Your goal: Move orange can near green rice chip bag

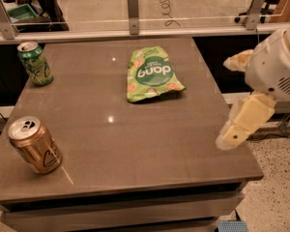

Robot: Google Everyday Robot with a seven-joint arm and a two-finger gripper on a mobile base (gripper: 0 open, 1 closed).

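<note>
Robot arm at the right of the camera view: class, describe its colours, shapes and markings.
The arm is a white, rounded housing with a patch of vent slits and a cream pad. The gripper, beside the right edge of the table, is blocky and cream-yellow, tapering to a blunt tip. No cables or lettering show.

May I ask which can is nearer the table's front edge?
The orange can, front left; the green can stands far back. The gripper hovers at far right.
</note>
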